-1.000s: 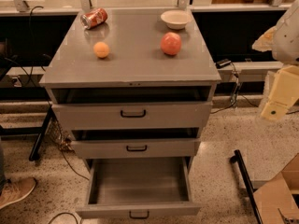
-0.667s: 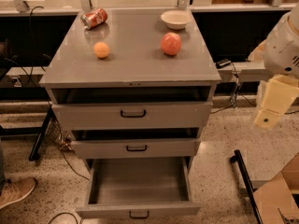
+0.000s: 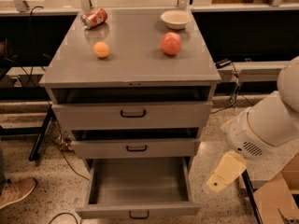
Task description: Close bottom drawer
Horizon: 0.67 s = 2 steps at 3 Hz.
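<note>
In front of you stands a grey metal cabinet (image 3: 131, 62) with three drawers. The bottom drawer (image 3: 140, 183) is pulled far out toward the camera. You look down into its deep tray, and nothing lies in it. Its low front panel is at the lower edge of the view, with a small black loop handle (image 3: 139, 214) in the middle of it.

The middle drawer (image 3: 107, 149) above it is pulled out only a little, with a dark gap over its front. The top drawer (image 3: 93, 116) is also a little out, and it has the tallest front.

The gripper (image 3: 223, 174) is at the right of the cabinet, low, about at the height of the bottom drawer. It is near the right front corner of this drawer but apart from it, and it points down and to the left. It appears as one cream-coloured block, so you cannot tell if it is open or closed. It holds nothing that you can see. The white arm (image 3: 266, 125) goes up behind it to the right edge.

On the cabinet top are a red soda can (image 3: 94, 18) lying on its side, an orange (image 3: 101, 49), a red apple (image 3: 171, 43) and a pale bowl (image 3: 175, 18). A cardboard box (image 3: 273, 202) is in the lower right corner, and a shoe (image 3: 16, 191) is on the speckled floor (image 3: 60, 190) at the left.
</note>
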Each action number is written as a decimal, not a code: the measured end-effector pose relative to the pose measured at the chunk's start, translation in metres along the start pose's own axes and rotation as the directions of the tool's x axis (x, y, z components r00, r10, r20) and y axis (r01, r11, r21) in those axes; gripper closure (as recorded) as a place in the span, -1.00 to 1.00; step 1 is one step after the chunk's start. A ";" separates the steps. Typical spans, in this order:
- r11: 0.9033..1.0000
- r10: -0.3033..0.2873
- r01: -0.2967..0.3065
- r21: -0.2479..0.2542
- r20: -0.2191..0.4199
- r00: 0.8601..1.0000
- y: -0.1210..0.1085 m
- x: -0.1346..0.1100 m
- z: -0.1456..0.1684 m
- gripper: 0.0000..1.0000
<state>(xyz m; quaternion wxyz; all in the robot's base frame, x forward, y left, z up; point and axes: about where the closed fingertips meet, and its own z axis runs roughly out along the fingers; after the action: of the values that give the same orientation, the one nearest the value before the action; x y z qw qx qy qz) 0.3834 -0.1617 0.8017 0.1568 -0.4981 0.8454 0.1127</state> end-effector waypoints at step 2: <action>0.999 0.044 -0.044 -0.025 0.007 0.999 -0.008 0.018 0.042 -1.00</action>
<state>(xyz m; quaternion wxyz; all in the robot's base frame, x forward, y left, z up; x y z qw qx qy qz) 0.3885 -0.1658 0.7562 0.1512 -0.4808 0.8541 0.1283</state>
